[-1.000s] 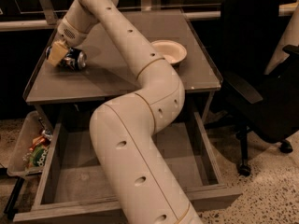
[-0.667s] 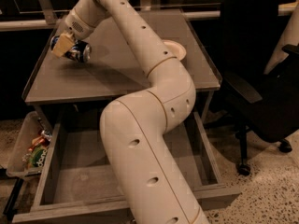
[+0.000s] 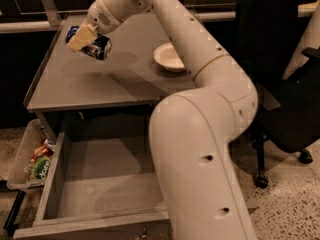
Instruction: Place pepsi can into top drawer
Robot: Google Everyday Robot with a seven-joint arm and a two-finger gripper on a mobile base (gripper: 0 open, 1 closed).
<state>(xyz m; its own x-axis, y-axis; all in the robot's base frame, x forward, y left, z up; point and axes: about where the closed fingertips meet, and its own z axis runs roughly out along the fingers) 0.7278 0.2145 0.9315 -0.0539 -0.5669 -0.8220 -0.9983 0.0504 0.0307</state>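
My gripper is shut on the pepsi can, a dark blue can held tilted on its side in the air above the left part of the grey table top. The top drawer stands pulled open below the table's front edge, wide and shallow, with nothing visible inside it. My large white arm crosses the right half of the view and hides the drawer's right side.
A white bowl sits on the table to the right of the can. A clear plastic bin with colourful snack packets stands on the floor left of the drawer. A black office chair stands at the right.
The gripper has lifted the can off the table's far left corner and carried it up and towards the right. The can now hangs in the air.
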